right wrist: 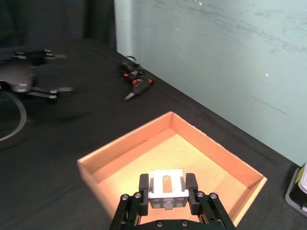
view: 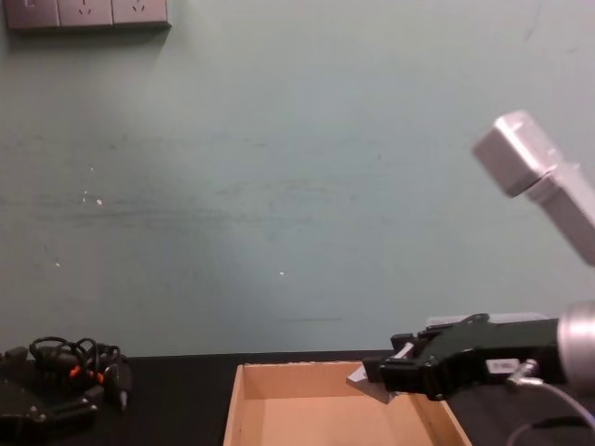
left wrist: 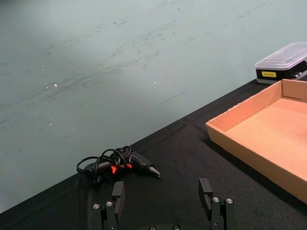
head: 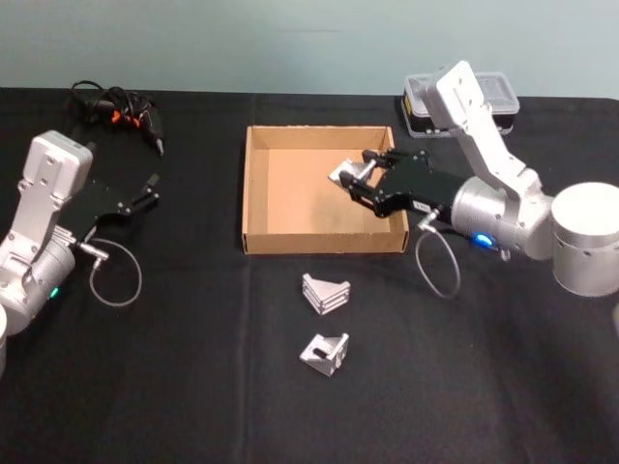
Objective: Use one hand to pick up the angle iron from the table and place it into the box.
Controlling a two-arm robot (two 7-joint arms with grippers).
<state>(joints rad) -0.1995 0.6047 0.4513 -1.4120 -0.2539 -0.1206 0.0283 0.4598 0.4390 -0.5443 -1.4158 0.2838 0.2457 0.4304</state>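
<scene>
Clearly the right end effector (head: 360, 179) clamps one angle iron (head: 346, 172) above the box (head: 290, 208) floor; only release seems left. Two more angle irons (head: 325, 293) (head: 324, 352) lie nearby on the worktop (head: 193, 387); farther off, the left end effector (head: 145, 193) hangs wide.

Table (head: 193, 396) bears box (head: 250, 193), two angle irons (head: 325, 293) (head: 324, 353), case (head: 495, 95), perhaps glue gun (head: 124, 108).

Table (head: 174, 406) is seen as matte black, box (head: 250, 193) as plain tan. Shiny silver is spotted on the gripped bracket (right wrist: 166, 179), the far loose bracket (head: 326, 293) and the near loose bracket (head: 324, 352). Right pincer (right wrist: 167, 187) is done in black, wall (view: 279, 186) in pale teal.
</scene>
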